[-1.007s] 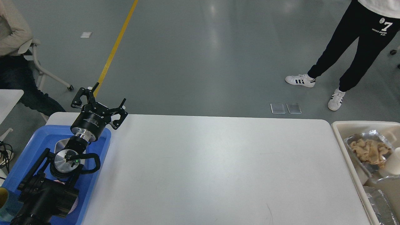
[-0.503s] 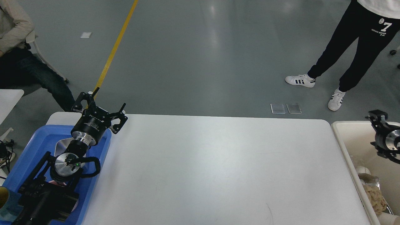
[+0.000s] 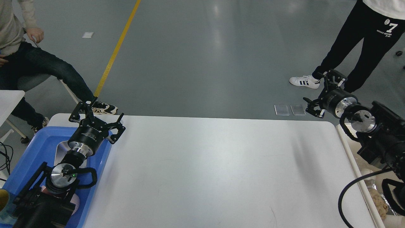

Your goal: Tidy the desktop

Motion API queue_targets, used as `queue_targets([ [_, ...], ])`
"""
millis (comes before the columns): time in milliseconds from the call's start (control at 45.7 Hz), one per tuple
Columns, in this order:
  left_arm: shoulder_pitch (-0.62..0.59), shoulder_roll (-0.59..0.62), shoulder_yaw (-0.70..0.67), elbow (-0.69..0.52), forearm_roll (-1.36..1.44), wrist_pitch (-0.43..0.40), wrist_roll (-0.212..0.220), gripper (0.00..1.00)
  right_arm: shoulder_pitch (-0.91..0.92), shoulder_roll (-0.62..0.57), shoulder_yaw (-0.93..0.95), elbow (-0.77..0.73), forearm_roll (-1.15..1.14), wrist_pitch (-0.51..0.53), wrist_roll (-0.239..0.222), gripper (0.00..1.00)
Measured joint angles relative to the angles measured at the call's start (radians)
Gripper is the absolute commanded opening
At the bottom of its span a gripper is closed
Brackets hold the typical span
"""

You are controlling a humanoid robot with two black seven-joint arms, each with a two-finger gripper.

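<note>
A: The right gripper [image 3: 320, 92] is the news here. A second ago it is nowhere in the frame, half a second ago it peeks in at the right edge over the beige bin [image 3: 349, 156], and now it sits high at the upper right, past the far corner of the bench [image 3: 215, 171]. Its fingers are spread and hold nothing.

B: And the left gripper [image 3: 95, 111]?

A: It barely shifts, drifting slightly down and left. It hangs at the left of the frame over the far end of the blue tray [image 3: 30, 158], fingers apart, also empty.

B: So where does that leave the bench itself?

A: The white bench fills the middle and lower part of the frame, between the tray on the left and the bin on the right. I see no loose item on its surface, only a faint scuff near the bottom edge.

B: Then the tidying looks done?

A: That is my reading. With both grippers empty and lifted clear, and things already lying in the bin and the tray, the right arm swinging up and away from the bin looks like a withdrawal after a drop, not a reach for something new.

B: Anyone nearby?

A: A seated person [image 3: 22, 47] at the upper left and a standing person [image 3: 364, 41] at the upper right, both off the bench.
</note>
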Motion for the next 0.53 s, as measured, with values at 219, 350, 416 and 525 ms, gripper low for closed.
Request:
queue_targets([
  [219, 0.018, -0.006, -0.015, -0.002, -0.001, 0.008, -0.003, 0.97, -0.300, -0.009, 0.424, 0.480, -0.008, 0.007, 0.119, 1.00],
  [350, 0.028, -0.005, -0.018, -0.002, -0.002, 0.011, -0.005, 0.97, -0.447, 0.001, 0.544, 0.621, -0.114, 0.014, 0.292, 1.00],
  [416, 0.035, -0.010, -0.022, -0.005, -0.003, 0.013, -0.009, 0.97, -0.490, 0.001, 0.561, 0.644, -0.172, 0.016, 0.337, 1.00],
  [525, 0.063, -0.023, -0.057, -0.016, -0.003, 0.016, -0.013, 0.97, -0.534, 0.000, 0.567, 0.654, -0.208, 0.024, 0.356, 1.00],
])
